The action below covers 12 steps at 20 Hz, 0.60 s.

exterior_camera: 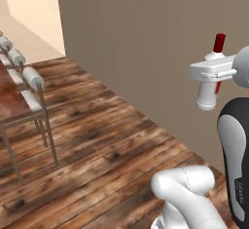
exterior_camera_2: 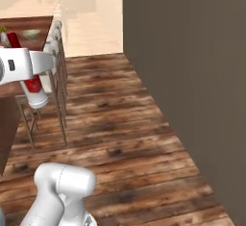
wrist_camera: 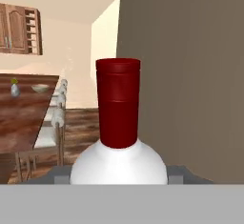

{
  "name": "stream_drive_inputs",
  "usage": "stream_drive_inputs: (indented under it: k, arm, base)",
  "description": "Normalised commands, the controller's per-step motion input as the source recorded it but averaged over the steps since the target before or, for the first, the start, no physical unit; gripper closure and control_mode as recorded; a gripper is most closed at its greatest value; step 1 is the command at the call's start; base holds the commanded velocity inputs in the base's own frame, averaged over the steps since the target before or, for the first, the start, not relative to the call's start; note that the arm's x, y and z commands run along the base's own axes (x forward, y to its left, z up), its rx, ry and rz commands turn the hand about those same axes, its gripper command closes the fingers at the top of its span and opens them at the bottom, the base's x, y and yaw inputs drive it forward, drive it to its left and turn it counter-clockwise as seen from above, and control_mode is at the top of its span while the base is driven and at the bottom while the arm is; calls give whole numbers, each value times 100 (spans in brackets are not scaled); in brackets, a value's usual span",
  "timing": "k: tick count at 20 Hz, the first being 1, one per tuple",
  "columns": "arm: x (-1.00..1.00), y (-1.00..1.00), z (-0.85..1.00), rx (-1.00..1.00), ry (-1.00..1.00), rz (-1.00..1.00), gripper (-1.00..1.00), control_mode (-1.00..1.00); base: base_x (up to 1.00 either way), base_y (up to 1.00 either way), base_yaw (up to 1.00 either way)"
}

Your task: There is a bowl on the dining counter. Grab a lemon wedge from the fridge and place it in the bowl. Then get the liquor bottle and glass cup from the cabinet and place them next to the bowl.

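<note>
1. The gripper (exterior_camera: 210,74) is clenched on the liquor bottle (exterior_camera: 217,45), carrying it in the air well above the wooden plank floor (exterior_camera: 102,145).
2. In the left base view the bottle's red cap sticks up above the white hand, and its pale body hangs out below it, roughly upright.
3. In the right base view the bottle (exterior_camera_2: 32,89) shows its red label and white base under the gripper (exterior_camera_2: 29,69), tilted a little, just in front of the row of chairs.
4. In the hand view the camera looks straight along the bottle (wrist_camera: 118,123): the red cap and rounded white shoulder stand close up in the middle of the picture.
5. A tall grey-brown wall (exterior_camera: 146,38) runs close by on the arm's right-hand side.
6. The dining surface (wrist_camera: 21,118), with its glossy reddish-brown top, lies off to the left, well apart from the bottle.
7. The bowl (wrist_camera: 40,88) sits on the far part of that surface, shallow and olive-tan. Beside it, a bit to its left, stands a small pale vase (wrist_camera: 15,89) with something green in it.
8. The bowl (exterior_camera_2: 31,33) is seen again on the surface in the right base view, beyond the hand.
9. Metal-legged chairs (exterior_camera: 29,84) with pale padded backs line the edge of the surface nearest the wall.
10. A wooden wall cabinet (wrist_camera: 19,30) hangs on the far cream wall, beyond the surface.
</note>
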Motion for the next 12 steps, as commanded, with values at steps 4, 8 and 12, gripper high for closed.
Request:
stream_drive_inputs:
  k: [4,8,12]
  arm:
    - [0,0,0,0,0,0,100,100]
    - [0,0,0,0,0,0,100,100]
    - [0,0,0,0,0,0,100,100]
  base:
    - [83,-71,47]
    - [94,-66,46]
    - [100,-62,45]
